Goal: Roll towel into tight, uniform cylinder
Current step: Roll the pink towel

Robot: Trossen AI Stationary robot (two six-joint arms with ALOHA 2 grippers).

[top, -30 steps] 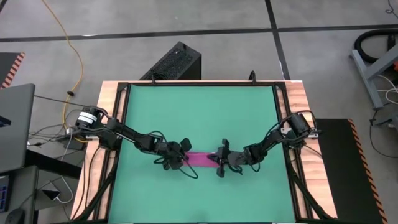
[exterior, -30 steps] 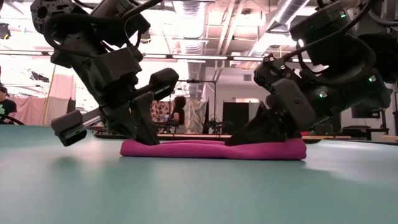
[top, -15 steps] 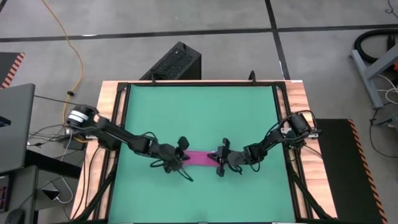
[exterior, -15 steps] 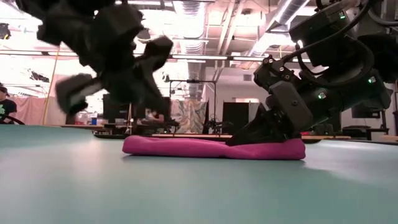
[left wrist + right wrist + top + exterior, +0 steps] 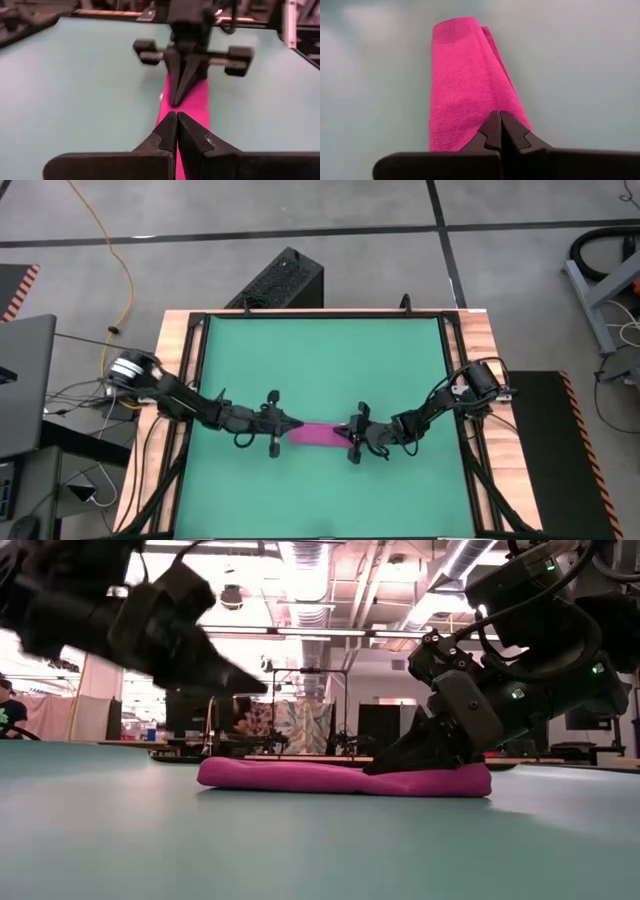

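Observation:
The magenta-pink towel lies as a narrow, low, rolled-up band on the green mat, running left to right. It also shows in the low view. My left gripper is shut and empty. It hangs in the air just off the towel's left end, fingers slanting down toward it; in its wrist view it points along the towel. My right gripper is shut, with its fingers on the towel's right part. The white tag shows at the towel's edge. My right gripper presses its shut fingers down on the top of the towel, a little in from its right end. The fingers slant down from the table's right side and lie along the band. The cloth dips under the fingertips and lies flat on the mat.
A black frame and wooden table edges border the mat. Bare mat lies far and near of the towel. A dark box stands on the floor beyond the far edge, and a laptop stands at the left.
My left gripper has lifted off the towel's left end and tipped to a flatter slant. The towel has stayed in place under my right gripper.

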